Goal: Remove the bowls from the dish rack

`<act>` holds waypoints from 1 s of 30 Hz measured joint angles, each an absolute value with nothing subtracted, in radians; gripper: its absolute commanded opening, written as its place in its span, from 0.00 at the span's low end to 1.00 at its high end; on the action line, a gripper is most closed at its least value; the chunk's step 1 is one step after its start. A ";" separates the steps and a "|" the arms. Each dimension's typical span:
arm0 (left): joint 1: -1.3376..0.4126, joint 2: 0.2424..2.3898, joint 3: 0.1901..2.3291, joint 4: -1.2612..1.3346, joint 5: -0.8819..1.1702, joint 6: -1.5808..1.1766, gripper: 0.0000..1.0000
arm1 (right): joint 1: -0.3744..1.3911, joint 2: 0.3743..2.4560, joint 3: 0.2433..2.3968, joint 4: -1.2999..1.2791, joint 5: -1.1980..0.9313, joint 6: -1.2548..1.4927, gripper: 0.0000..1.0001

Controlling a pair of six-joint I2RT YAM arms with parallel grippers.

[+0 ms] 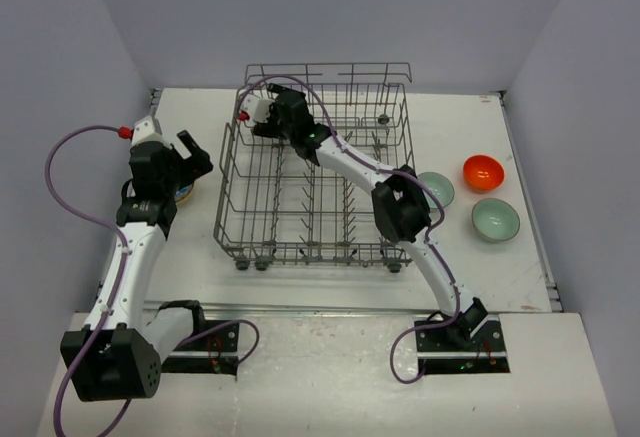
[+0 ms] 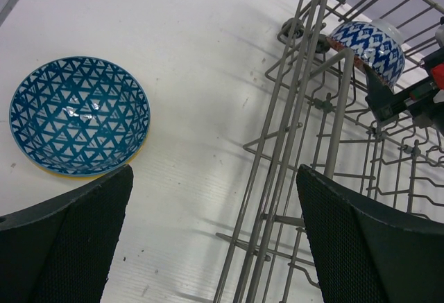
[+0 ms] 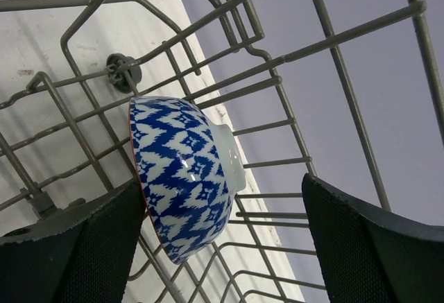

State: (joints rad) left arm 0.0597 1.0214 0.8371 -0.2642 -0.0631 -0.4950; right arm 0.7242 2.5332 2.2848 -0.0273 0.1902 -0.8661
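The grey wire dish rack (image 1: 312, 219) stands mid-table. In its far left corner a blue-and-white patterned bowl (image 3: 182, 178) with a thin red rim leans on edge against the wires. My right gripper (image 3: 222, 244) is open around it, the bowl close to the left pad (image 3: 83, 247) and well apart from the right one. The top view shows that gripper (image 1: 266, 123) deep in the corner by the bowl (image 1: 249, 109). My left gripper (image 2: 215, 240) hangs open and empty left of the rack, near a blue triangle-patterned bowl (image 2: 78, 116) with a yellow outside.
Right of the rack an orange-red bowl (image 1: 482, 171) and two mint green bowls (image 1: 437, 189) (image 1: 496, 220) sit upright on the table. The rack's tall wire side (image 2: 305, 130) stands just right of the left gripper. Grey walls close in on three sides.
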 measured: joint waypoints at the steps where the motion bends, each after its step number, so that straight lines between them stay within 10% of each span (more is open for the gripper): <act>1: 0.060 1.021 0.838 -0.265 -0.062 -0.495 1.00 | 0.724 2.533 2.285 -0.023 0.191 -0.869 0.88; 18: 0.062 0.978 0.822 -0.265 -0.047 -0.496 1.00 | 0.717 2.658 2.252 0.285 0.338 -1.018 0.68; 30: 0.081 0.918 0.744 -0.253 -0.023 -0.505 1.00 | 0.718 2.693 2.223 0.458 0.456 -1.153 0.21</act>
State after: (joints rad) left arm 0.0811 0.9176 0.7437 -0.2527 -0.0231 -0.5053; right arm 0.7177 2.6926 2.2227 0.4576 0.4564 -1.1534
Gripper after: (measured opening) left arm 0.997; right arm 0.260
